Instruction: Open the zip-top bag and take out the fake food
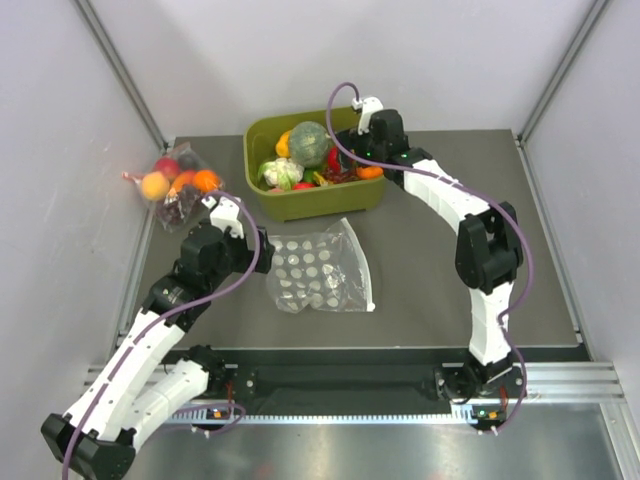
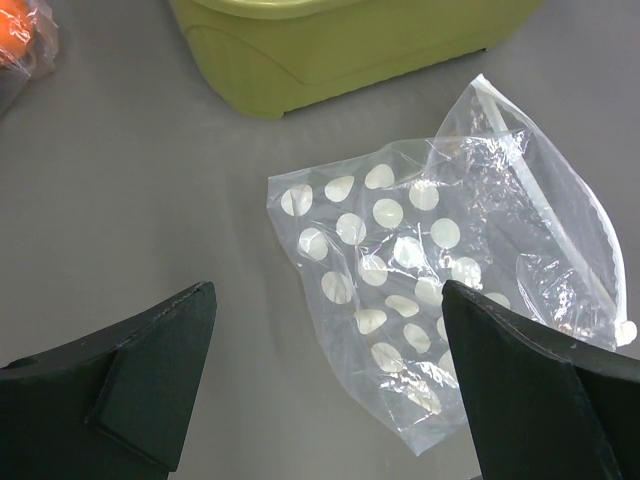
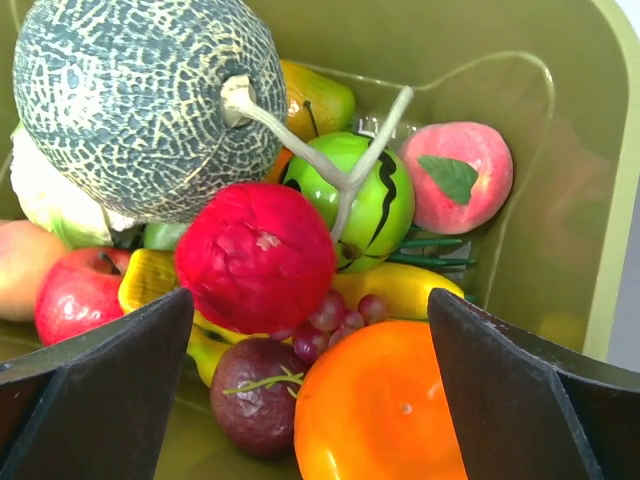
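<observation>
The zip-top bag (image 1: 320, 270) (image 2: 440, 270), clear with white dots, lies flat and crumpled on the table in front of the green tub (image 1: 262, 190). My left gripper (image 1: 262, 243) (image 2: 328, 290) hovers open at the bag's left edge, holding nothing. My right gripper (image 1: 355, 165) (image 3: 310, 295) stands open inside the tub's right end. Just below it, between the fingers, lies an orange round fruit (image 3: 385, 410) (image 1: 370, 172). A red round fruit (image 3: 255, 255) and a dark green netted round fruit (image 3: 140, 100) (image 1: 310, 142) rest in the tub too.
The tub (image 3: 560, 200) (image 2: 330, 50) also holds a bright green watermelon (image 3: 375, 195), a peach (image 3: 460, 175), grapes (image 3: 335, 315), a dark plum (image 3: 255, 400) and a cauliflower (image 1: 282, 172). A dotless bag of fruit (image 1: 178, 182) lies at the back left by the enclosure wall.
</observation>
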### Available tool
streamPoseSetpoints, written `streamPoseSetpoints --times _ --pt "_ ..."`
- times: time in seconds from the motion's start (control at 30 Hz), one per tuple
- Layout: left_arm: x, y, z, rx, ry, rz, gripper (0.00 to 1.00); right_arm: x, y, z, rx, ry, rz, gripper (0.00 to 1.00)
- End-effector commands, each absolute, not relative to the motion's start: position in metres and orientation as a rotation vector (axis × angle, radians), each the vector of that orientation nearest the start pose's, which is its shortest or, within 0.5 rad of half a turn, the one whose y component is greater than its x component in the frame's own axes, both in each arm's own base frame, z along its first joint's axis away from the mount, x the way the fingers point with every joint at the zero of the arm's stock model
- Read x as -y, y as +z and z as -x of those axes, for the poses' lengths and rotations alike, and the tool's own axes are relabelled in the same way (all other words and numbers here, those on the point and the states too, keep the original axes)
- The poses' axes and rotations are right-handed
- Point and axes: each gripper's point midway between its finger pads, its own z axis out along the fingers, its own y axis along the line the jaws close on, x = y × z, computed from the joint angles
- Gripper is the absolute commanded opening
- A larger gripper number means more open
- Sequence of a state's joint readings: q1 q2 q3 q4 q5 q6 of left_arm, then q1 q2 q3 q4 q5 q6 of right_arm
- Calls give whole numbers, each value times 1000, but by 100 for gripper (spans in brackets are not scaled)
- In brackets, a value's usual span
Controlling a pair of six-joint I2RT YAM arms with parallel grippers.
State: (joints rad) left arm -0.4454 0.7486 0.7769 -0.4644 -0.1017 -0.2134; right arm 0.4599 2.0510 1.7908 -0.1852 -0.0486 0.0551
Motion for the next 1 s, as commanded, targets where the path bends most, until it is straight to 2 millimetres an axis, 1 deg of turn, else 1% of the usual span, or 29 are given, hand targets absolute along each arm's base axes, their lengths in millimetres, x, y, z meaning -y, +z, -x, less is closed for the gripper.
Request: streamPoseSetpoints --times 0.0,0.03,0.07,0.1,0.13,0.17,0.2,0.23,0.27,0.3,0.33,0.37,0.4,0.43,0.47,0.5,0.53,0.57,0.63,0.67,0.7,0.73,0.77,0.8,0.83,0.87,0.9,0.93,0.97 --pt "111 228 -259 -1968 -321 -167 99 -268 238 -535 -1884 371 413 100" --pt "111 228 -259 -1968 -320 -168 99 -267 245 -535 -1865 374 413 100" --pt "110 228 -259 -1968 -317 -166 99 -267 260 -530 -1833 382 415 100" --pt "110 228 -259 -1967 -317 -164 99 -266 263 -526 -1824 388 421 100" --pt "108 229 -259 -1965 -314 -159 99 -266 274 -525 -1788 395 416 100" --pt "108 230 -259 -1961 -314 -157 99 -263 297 -516 -1741 405 413 100" --pt "107 231 -260 -1956 -310 -152 99 -260 296 -511 -1738 401 418 100" --pt "106 233 -260 -1949 -310 -146 99 -258 306 -506 -1715 404 413 100" --pt "104 234 -260 -1944 -302 -136 99 -253 334 -496 -1647 410 403 100" --pt "102 236 -261 -1936 -298 -125 99 -249 336 -489 -1641 408 404 100" --pt "101 238 -260 -1925 -296 -118 99 -243 359 -476 -1590 407 404 100" --pt "100 240 -260 -1916 -297 -113 99 -239 365 -468 -1577 406 407 100" --pt "100 241 -260 -1912 -298 -110 99 -235 364 -461 -1585 404 405 100" --pt "98 243 -260 -1901 -294 -103 99 -227 383 -446 -1551 404 397 100" --pt "97 246 -259 -1891 -291 -94 99 -221 388 -438 -1549 396 388 100" --pt "95 247 -260 -1889 -284 -86 99 -213 373 -431 -1599 372 377 100" --pt "92 249 -259 -1880 -272 -74 99 -203 389 -413 -1567 368 366 100" --pt "91 252 -259 -1871 -268 -70 99 -197 369 -405 -1607 360 361 100" --pt "88 256 -260 -1851 -258 -55 99 -183 360 -388 -1636 344 319 100" --pt "85 260 -260 -1840 -249 -43 99 -169 353 -372 -1646 322 287 100" --pt "84 262 -260 -1835 -245 -42 99 -162 347 -363 -1659 311 271 100" --pt "83 264 -260 -1830 -241 -39 99 -154 337 -353 -1690 303 243 100" --pt "82 267 -261 -1823 -236 -33 99 -143 345 -337 -1665 305 214 100" --pt "81 271 -262 -1817 -232 -25 99 -135 324 -329 -1707 283 198 100" --pt "80 272 -262 -1815 -226 -21 99 -130 314 -319 -1734 286 175 100" --pt "80 278 -262 -1801 -228 -16 99 -122 319 -305 -1708 296 153 100" --pt "78 281 -263 -1794 -221 -10 99 -117 300 -298 -1743 285 142 100" --pt "77 285 -263 -1785 -220 -5 99 -114 294 -290 -1752 294 126 100" --pt "76 289 -263 -1774 -218 2 99 -105 285 -278 -1758 285 109 100"
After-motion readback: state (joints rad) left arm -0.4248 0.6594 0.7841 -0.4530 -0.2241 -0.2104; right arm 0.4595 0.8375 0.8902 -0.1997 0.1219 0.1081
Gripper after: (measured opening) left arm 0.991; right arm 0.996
